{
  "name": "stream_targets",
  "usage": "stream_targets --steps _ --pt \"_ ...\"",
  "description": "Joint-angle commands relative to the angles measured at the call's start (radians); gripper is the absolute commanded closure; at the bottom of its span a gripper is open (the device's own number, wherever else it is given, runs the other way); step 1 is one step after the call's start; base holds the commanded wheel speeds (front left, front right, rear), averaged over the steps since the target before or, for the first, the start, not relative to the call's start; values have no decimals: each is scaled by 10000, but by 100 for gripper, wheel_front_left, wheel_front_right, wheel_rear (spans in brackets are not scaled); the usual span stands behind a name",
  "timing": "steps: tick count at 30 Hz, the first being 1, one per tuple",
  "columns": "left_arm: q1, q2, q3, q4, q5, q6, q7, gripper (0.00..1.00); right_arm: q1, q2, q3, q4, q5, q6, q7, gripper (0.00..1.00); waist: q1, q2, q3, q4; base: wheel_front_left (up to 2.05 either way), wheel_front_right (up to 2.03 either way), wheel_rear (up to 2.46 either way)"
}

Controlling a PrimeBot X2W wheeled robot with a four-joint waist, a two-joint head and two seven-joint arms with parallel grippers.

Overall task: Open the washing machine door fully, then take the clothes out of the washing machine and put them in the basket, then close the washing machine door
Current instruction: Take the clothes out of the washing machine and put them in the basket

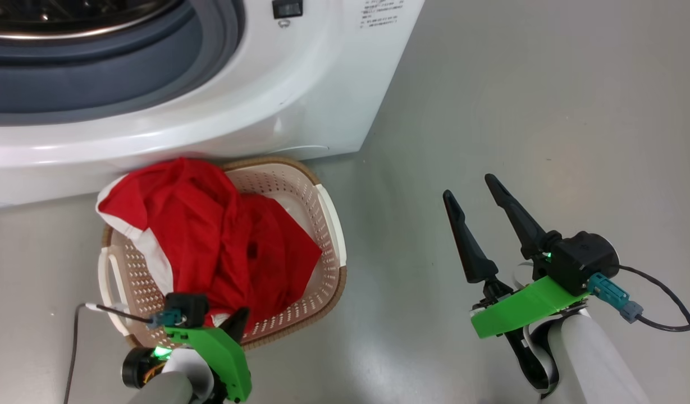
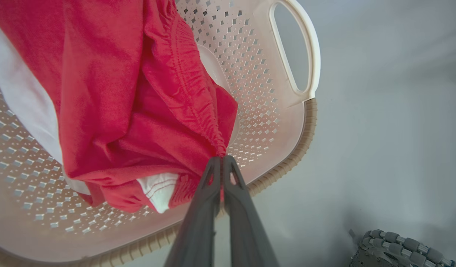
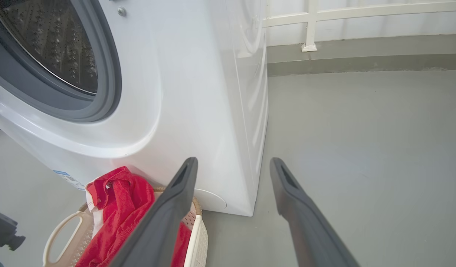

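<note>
The red clothes (image 1: 210, 241) with white panels lie heaped in the cream perforated basket (image 1: 322, 224), which stands on the floor in front of the white washing machine (image 1: 300, 84). My left gripper (image 2: 222, 157) is shut on a gathered red edge of the clothes (image 2: 131, 104) over the basket's near rim (image 2: 287, 163). My right gripper (image 1: 471, 188) hangs open and empty to the right of the basket. The machine's grey rubber ring (image 3: 101, 81) and steel drum (image 3: 53, 40) stand exposed. The door is out of view.
Bare grey floor (image 1: 547, 112) spreads to the right of the machine and basket. A white railing (image 3: 313, 26) runs along the far wall. A dark ribbed part of the robot's base (image 2: 394, 248) sits at the lower right of the left wrist view.
</note>
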Motion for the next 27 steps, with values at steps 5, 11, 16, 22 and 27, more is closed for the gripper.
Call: stream_targets --steps 5,11,16,22,27 --pt "-396 357 -400 272 -676 -29 -244 100 -84 80 228 -269 70 16 -48 0 0 0 286 -82 0 0 0" --pt "-596 586 -1358 139 -1441 -29 231 100 -197 80 265 -304 80 16 -48 0 0 0 545 -91 0 0 0" --pt "-778 773 -2227 -170 -2105 -29 678 100 -300 80 301 -334 77 16 -48 0 0 0 735 -105 0 0 0" --pt "-1193 941 -2763 -38 -2773 -29 198 100 -385 80 280 -334 46 16 -48 0 0 0 882 -105 0 0 0" --pt "-1485 921 -2886 355 -3022 -29 -439 91 -393 80 295 -323 31 16 -48 0 0 0 908 -113 0 0 0"
